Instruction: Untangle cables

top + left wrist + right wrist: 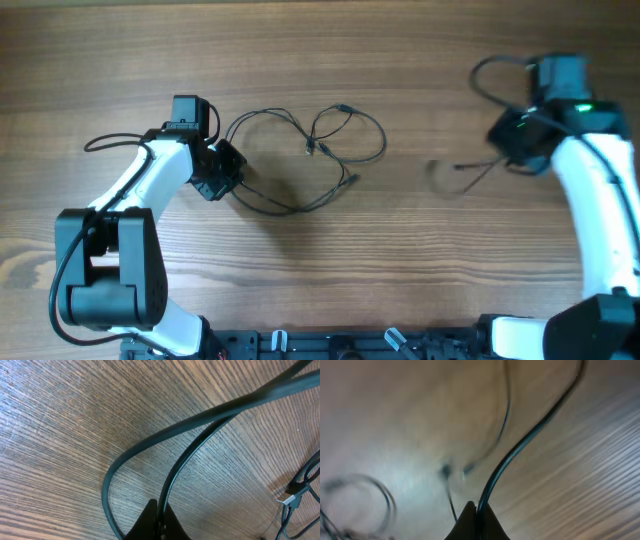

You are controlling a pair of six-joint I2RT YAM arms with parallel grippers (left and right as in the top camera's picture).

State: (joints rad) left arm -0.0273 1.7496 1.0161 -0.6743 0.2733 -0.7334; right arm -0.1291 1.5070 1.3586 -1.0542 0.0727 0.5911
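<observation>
The cables (320, 150) lie as loose black loops on the wooden table (330, 50), with small plug ends near the middle. My left gripper (225, 172) sits at the loops' left edge. In the left wrist view its jaws (161, 515) are shut on a thin black cable (175, 475), and a silvery-tipped plug (290, 499) lies at the right. My right gripper (510, 145) is at the far right, above the table. In the blurred right wrist view its jaws (476, 510) are shut on another cable (520, 445). A blurred strand (460, 172) hangs left of it.
Thicker black arm cables (105, 143) loop beside the left arm and above the right arm (492, 72). The arm bases and a black rail (330, 345) stand along the front edge of the table.
</observation>
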